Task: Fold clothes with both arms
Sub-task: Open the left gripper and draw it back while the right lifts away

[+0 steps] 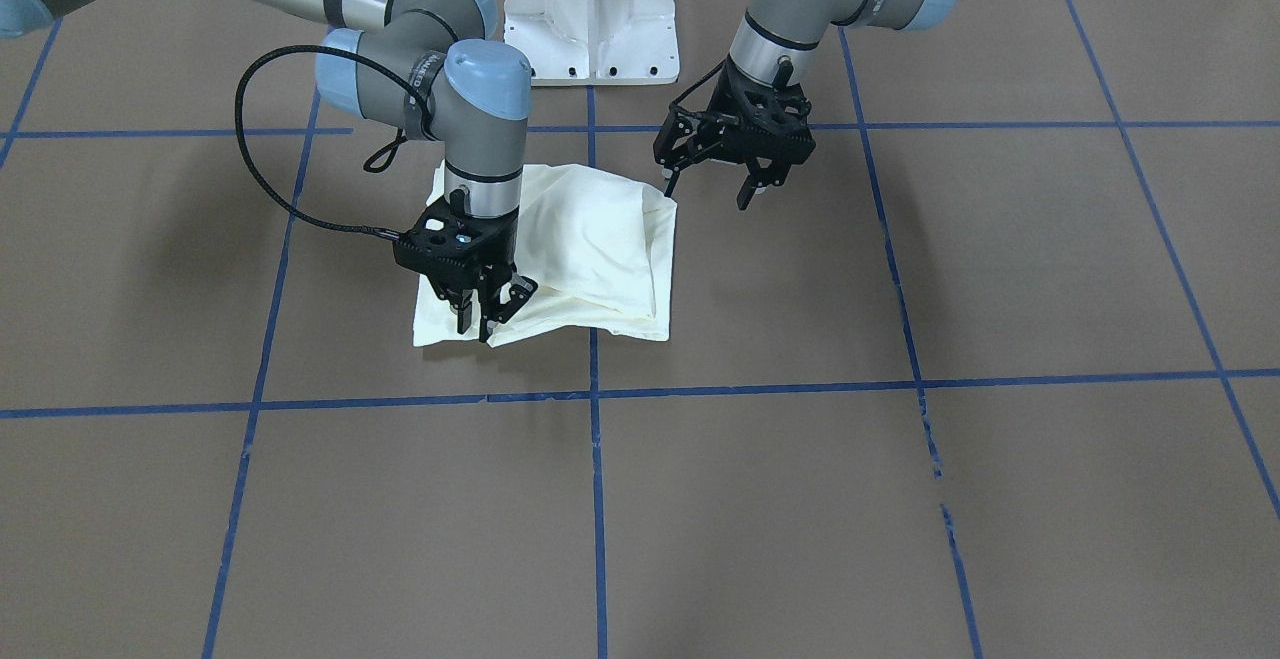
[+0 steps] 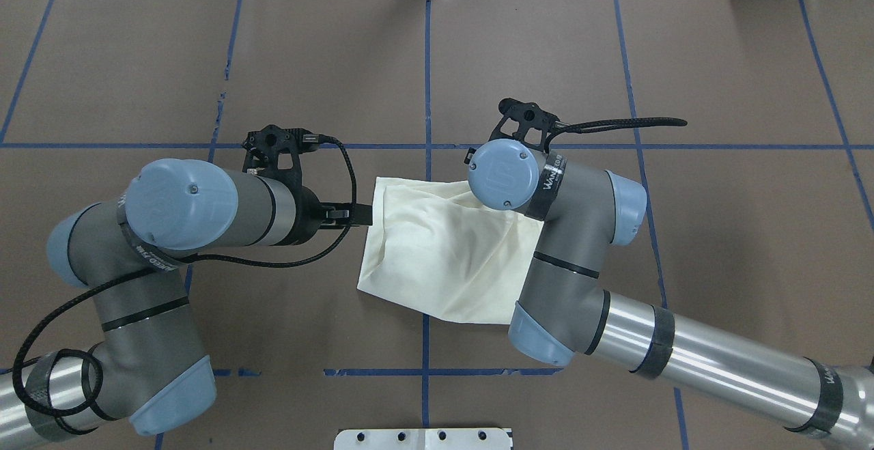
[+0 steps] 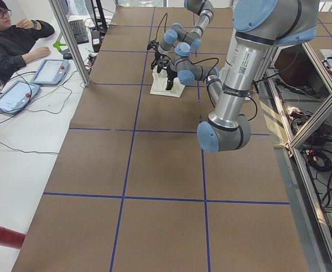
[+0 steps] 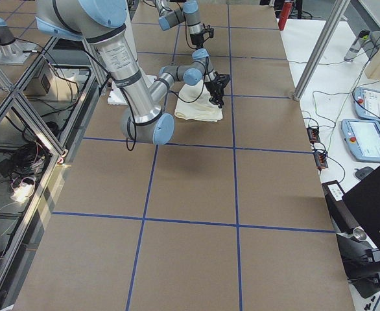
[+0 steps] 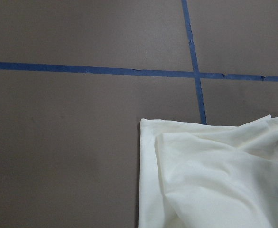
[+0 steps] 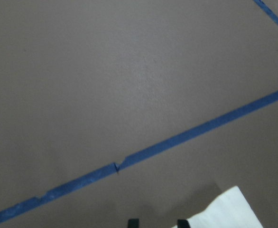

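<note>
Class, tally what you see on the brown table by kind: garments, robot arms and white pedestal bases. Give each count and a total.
Cream shirt: 1
Robot arms: 2 (left arm, right arm)
White pedestal base: 1
Total: 4

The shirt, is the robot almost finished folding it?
Done: the cream long-sleeved shirt lies in a small folded bundle on the brown paper-covered table, no sleeves sticking out. In hand: nothing is gripped; the right black two-finger gripper is just starting to open over a far corner, the left black gripper open beside the shirt's edge. Left: probably just a last tidy, as the top layer looks puffy.
</note>
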Robot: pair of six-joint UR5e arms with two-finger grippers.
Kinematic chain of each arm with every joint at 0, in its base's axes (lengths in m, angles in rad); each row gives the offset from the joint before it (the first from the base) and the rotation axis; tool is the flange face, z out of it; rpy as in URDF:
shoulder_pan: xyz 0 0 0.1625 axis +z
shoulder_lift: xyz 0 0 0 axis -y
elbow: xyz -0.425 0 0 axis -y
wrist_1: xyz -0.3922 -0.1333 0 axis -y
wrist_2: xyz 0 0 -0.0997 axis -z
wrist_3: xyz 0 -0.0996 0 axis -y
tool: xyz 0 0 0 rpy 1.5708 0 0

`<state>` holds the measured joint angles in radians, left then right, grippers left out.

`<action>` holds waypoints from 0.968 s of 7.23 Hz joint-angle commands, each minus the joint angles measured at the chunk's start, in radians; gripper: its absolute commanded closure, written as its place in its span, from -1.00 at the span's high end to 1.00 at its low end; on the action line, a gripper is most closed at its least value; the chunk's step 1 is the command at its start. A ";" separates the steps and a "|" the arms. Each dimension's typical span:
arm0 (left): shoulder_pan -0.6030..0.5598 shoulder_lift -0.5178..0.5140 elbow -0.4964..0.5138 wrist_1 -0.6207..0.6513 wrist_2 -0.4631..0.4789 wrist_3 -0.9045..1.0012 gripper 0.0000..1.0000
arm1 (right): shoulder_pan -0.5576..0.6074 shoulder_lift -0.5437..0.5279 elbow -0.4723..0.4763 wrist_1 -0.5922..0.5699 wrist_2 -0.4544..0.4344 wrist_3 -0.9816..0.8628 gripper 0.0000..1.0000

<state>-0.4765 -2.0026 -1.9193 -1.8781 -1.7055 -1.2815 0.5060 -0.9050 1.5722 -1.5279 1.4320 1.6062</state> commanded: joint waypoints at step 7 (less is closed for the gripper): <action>0.114 0.001 0.241 -0.516 0.107 -0.285 0.52 | 0.097 -0.008 0.121 0.000 0.143 -0.109 1.00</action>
<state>-0.3639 -2.0085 -1.6811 -2.3853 -1.5996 -1.5586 0.6027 -0.9121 1.6926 -1.5279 1.5752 1.4972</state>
